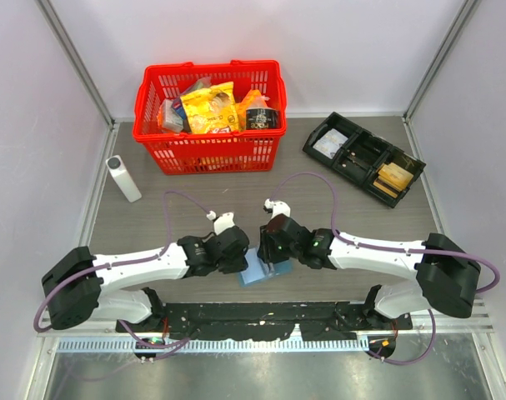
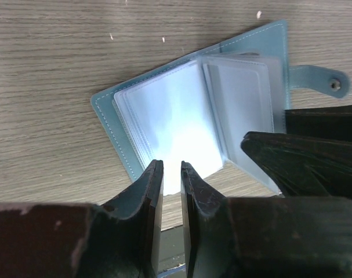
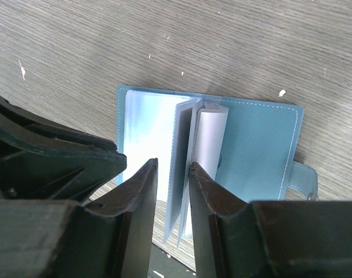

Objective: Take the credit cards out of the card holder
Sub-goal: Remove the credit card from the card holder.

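Observation:
The blue card holder lies open on the table between my two grippers. Its clear sleeves look empty and no card shows in them. My left gripper hangs over the near edge of the left-hand sleeves, jaws a narrow gap apart with nothing between them. My right gripper straddles a few upright clear sleeves by the spine; the jaws stand wider than the sleeves. The blue cover lies flat to the right. Tan-gold credit cards lie in the black tray.
A red basket full of packets stands at the back left. A white upright box stands at the left. The black compartment tray sits at the back right. The grippers are close together over the wallet.

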